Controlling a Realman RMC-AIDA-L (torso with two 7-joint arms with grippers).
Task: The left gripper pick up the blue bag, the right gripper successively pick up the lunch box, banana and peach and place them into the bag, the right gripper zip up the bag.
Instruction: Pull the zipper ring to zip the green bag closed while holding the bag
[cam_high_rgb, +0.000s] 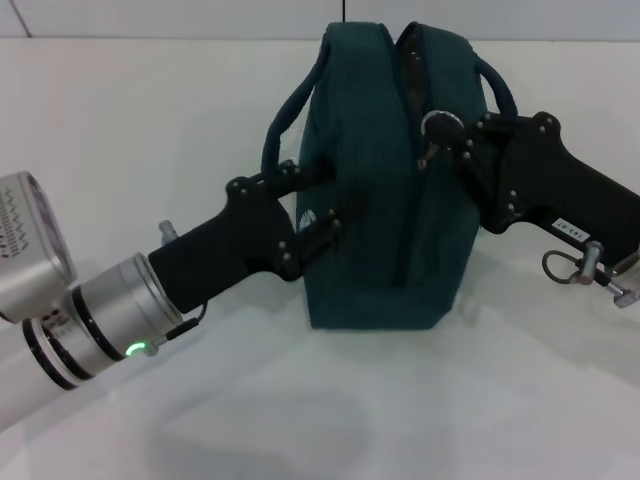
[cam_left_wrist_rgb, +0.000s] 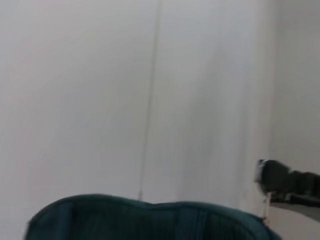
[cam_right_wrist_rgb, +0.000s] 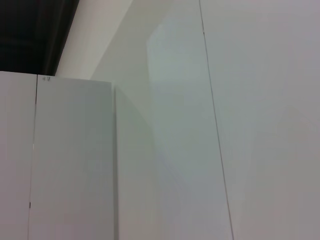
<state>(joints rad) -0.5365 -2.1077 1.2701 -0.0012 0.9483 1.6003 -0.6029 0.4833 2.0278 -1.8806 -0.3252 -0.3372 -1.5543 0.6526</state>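
Observation:
The blue bag (cam_high_rgb: 385, 200), dark teal, stands upright in the middle of the white table in the head view. My left gripper (cam_high_rgb: 322, 205) is part open on its left side, by the foot of the near handle (cam_high_rgb: 285, 110). From the right, my right gripper (cam_high_rgb: 432, 142) is pinched on the zipper pull along the zipper line (cam_high_rgb: 408, 230). The zipper gapes a little above the pull and looks closed below it. The left wrist view shows the bag's upper edge (cam_left_wrist_rgb: 150, 217) and part of the right gripper (cam_left_wrist_rgb: 287, 182). Lunch box, banana and peach are out of view.
The white table (cam_high_rgb: 300, 420) spreads all around the bag, with a white wall behind it. My left arm's silver wrist (cam_high_rgb: 110, 310) lies low at the left. The right wrist view shows only white wall panels (cam_right_wrist_rgb: 200, 150).

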